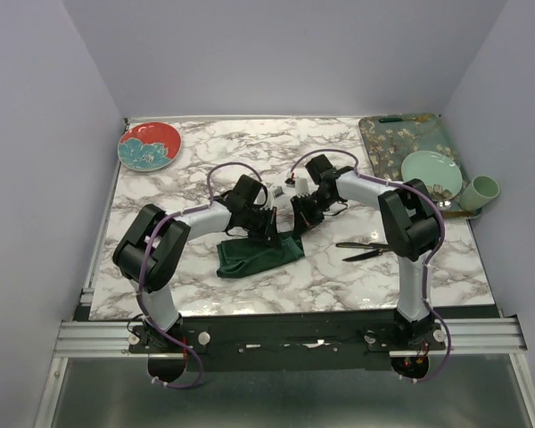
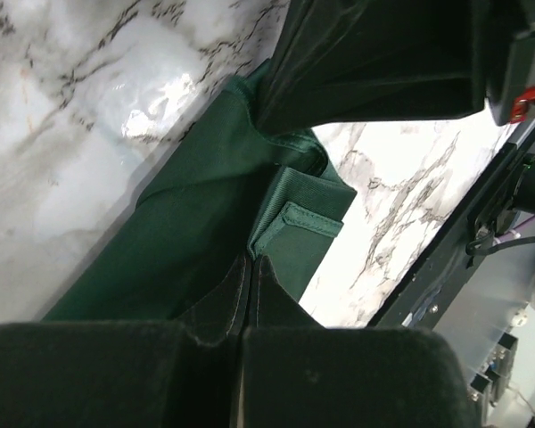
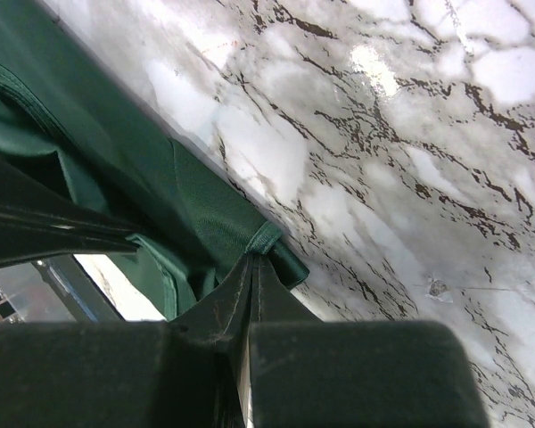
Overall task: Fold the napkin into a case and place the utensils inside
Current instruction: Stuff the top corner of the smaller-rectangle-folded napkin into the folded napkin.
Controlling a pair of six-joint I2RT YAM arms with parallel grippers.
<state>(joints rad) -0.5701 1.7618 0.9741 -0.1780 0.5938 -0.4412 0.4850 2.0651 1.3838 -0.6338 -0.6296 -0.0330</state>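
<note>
Plain dark green napkin (image 1: 259,256) (hem same green). White marble table (image 1: 205,160), grey-black veins. Far left, red plate (image 1: 149,145) with teal flower. Far right, teal tray (image 1: 401,138) with pale floral; mint plate (image 1: 431,169), mint cup (image 1: 483,189). Black utensils (image 1: 374,248). Purple cables (image 1: 210,181).

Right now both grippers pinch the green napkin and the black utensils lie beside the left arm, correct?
No: the top view shows the utensils beside the right arm. The left gripper and right gripper do pinch the napkin.
</note>
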